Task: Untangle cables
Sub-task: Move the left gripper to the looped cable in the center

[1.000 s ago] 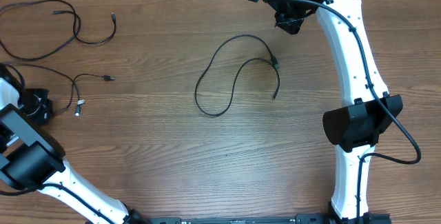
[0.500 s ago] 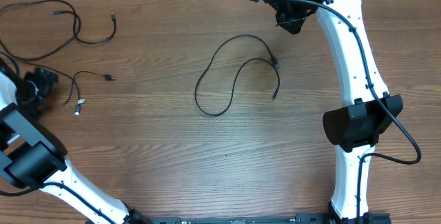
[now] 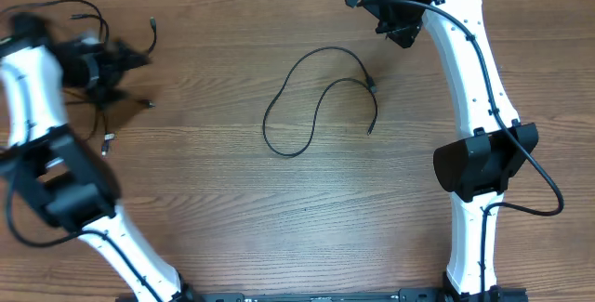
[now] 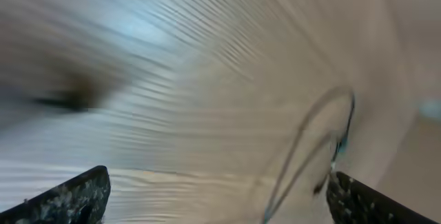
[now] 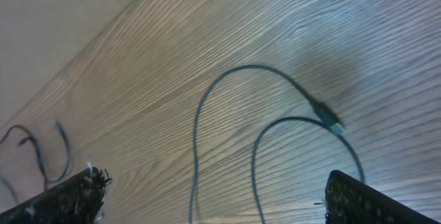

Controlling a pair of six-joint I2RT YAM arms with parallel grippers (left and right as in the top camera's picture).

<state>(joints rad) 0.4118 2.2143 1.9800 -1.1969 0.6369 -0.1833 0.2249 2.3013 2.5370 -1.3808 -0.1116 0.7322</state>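
Ahead of the right gripper (image 5: 215, 180), jaws spread and empty, the looped cable (image 5: 248, 67) appears limp, light; best grasped beside its plug (image 5: 329, 117).

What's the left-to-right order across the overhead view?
Left arm → looped cable → right arm's black elbow. The far-left cables overlap the blurred left arm, so they are left out.

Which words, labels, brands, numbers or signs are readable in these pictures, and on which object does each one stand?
None can be read. The wooden table, the middle cable and the white arms show no text. The left wrist view is too blurred to tell.
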